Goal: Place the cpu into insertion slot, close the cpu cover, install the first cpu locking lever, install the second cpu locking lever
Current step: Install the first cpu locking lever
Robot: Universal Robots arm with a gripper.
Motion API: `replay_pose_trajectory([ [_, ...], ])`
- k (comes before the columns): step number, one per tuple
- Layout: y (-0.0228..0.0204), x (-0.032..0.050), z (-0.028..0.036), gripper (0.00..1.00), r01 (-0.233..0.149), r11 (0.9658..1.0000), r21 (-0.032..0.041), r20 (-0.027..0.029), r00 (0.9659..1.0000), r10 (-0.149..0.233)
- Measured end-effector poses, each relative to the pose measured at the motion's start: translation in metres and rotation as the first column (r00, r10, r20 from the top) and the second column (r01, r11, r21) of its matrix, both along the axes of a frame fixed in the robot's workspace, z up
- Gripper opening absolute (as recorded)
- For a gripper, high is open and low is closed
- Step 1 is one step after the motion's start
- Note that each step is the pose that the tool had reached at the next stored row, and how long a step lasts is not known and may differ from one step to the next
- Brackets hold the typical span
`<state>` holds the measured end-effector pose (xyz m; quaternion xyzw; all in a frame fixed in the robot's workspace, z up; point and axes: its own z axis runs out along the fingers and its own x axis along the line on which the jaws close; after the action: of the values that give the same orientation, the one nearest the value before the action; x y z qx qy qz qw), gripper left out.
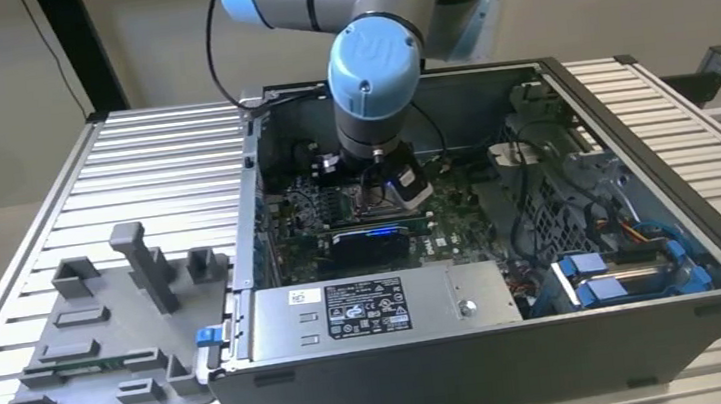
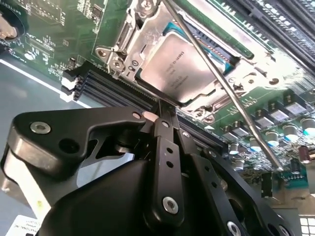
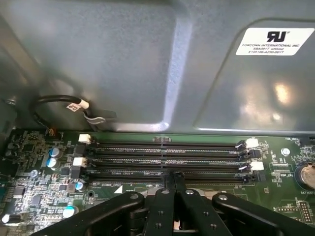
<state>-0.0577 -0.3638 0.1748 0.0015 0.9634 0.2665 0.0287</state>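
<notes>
Cpu (image 2: 184,66) seated in insertion slot (image 2: 209,93), just ahead of gripper (image 2: 166,105), fingers pressed together.

The cpu (image 2: 179,69) is gleaming silvery-tan with faint dark print. The circuit board (image 2: 44,29) is showing deep green, speckled with silver solder dots. The gripper (image 2: 166,109) is coming through matte black with silvery screws and a bare metal part. The memory slots (image 3: 167,160) are running as black stripes with white end clips. The case wall (image 3: 123,59) is reading plain grey, with 1 white label (image 3: 275,42) carrying black print. The arm's joint cap (image 1: 373,55) is glowing pale blue.
</notes>
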Motion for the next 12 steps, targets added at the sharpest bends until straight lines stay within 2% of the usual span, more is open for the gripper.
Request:
replay_pose_trajectory([
  [2,-0.0002,0.0006,0.0005,0.00,0.000,1.0000,0.0070,0.0035,1.0000,0.000],
  [3,-0.0003,0.0007,0.0005,0.00,0.000,0.9999,0.0130,0.0046,1.0000,0.000],
  [5,-0.0003,0.0006,0.0027,0.00,0.000,0.9998,0.0208,0.0044,1.0000,0.000],
  [10,-0.0003,0.0005,0.0170,0.00,0.000,0.9995,0.0315,0.0046,1.0000,-0.001],
  [12,-0.0003,-0.0004,0.0238,0.00,0.001,0.9995,0.0326,0.0045,1.0000,-0.001],
])
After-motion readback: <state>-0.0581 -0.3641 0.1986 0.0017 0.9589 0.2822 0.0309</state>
